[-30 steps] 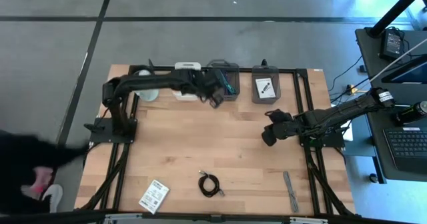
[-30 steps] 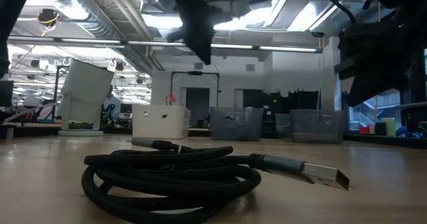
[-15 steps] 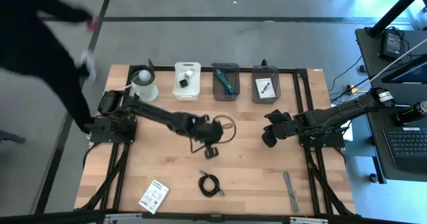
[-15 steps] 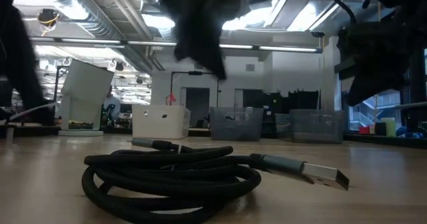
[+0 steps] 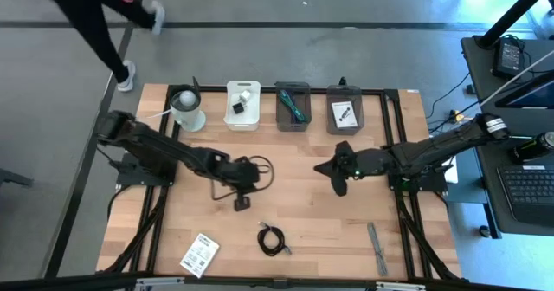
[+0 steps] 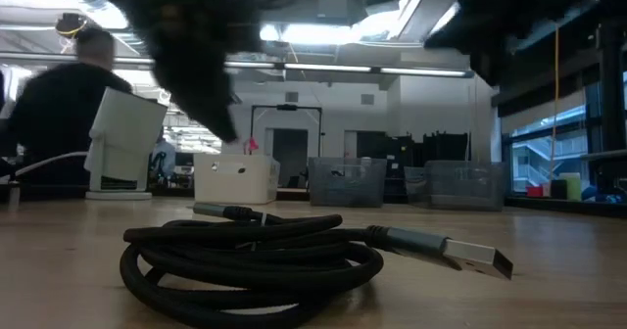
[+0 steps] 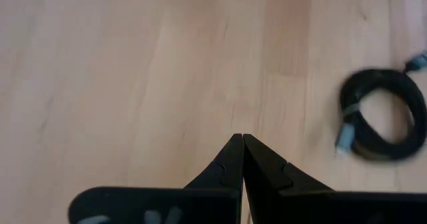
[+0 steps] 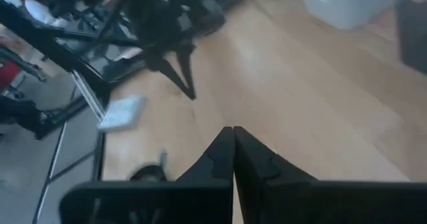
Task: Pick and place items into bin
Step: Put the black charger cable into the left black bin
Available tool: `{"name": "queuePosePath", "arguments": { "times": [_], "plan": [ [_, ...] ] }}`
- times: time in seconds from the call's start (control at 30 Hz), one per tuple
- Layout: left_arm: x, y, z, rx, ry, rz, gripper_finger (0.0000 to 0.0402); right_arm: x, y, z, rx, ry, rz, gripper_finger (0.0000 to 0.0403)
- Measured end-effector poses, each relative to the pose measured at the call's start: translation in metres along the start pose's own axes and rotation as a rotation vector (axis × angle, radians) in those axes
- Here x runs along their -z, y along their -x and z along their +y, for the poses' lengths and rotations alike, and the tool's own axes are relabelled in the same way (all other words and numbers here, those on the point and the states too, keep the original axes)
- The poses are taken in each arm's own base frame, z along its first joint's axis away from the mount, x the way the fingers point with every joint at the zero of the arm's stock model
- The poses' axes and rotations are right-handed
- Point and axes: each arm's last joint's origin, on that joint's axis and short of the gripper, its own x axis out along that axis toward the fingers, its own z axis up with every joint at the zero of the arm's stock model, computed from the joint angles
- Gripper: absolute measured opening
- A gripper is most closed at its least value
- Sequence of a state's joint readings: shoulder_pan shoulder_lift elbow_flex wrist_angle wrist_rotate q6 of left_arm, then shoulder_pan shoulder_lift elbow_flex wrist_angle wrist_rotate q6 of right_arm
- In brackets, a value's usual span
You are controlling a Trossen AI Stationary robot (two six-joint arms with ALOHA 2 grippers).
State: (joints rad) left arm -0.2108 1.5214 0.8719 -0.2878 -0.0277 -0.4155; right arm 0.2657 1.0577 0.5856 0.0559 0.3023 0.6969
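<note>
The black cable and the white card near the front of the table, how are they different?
The black coiled cable is dark and round, wound into loops with a plug sticking out, while the white card is pale, flat and rectangular with print on it. The cable lies nearer the middle of the table's front edge; the card lies further toward the left arm's side. Both rest on the wooden table, outside the bins, with nothing gripping them.

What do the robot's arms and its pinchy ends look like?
Both arms are dark, nearly black, built from slim jointed segments with thin black cables looping alongside. The left end effector and the right end effector each have two flat black fingers tapering to a point. The right arm has a pale band near its base.
</note>
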Motion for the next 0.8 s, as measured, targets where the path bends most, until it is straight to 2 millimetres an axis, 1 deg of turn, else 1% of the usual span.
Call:
{"name": "queuePosePath", "arguments": {
  "times": [0.1,0.2,0.27,0.37,0.5,0.6,0.7,0.8],
  "plan": [
    [0.017,0.023,0.008,0.013,-0.01,-0.04,0.0001,-0.015,-0.016,0.019,0.013,0.059,0.015,0.0004],
    [0.035,0.042,0.018,0.024,-0.038,-0.077,0.0001,-0.029,-0.039,0.04,0.046,0.123,0.059,0.0003],
    [0.044,0.055,0.023,0.034,-0.079,-0.117,0.0001,-0.037,-0.058,0.054,0.078,0.145,0.106,0.0005],
    [0.055,0.069,0.028,0.044,-0.17,-0.167,0.0001,-0.04,-0.084,0.069,0.149,0.188,0.241,0.0006],
    [0.064,0.082,0.033,0.052,-0.263,-0.225,0.0001,-0.034,-0.117,0.078,0.259,0.244,0.458,0.0007],
    [0.068,0.087,0.034,0.057,-0.305,-0.249,0.0002,-0.026,-0.138,0.085,0.312,0.277,0.559,0.0009],
    [0.071,0.09,0.035,0.07,-0.336,-0.252,0.0002,-0.019,-0.158,0.094,0.285,0.323,0.607,0.0021],
    [0.073,0.09,0.035,0.099,-0.355,-0.234,0.0002,-0.01,-0.174,0.105,0.224,0.357,0.65,0.0048]
  ]
}}
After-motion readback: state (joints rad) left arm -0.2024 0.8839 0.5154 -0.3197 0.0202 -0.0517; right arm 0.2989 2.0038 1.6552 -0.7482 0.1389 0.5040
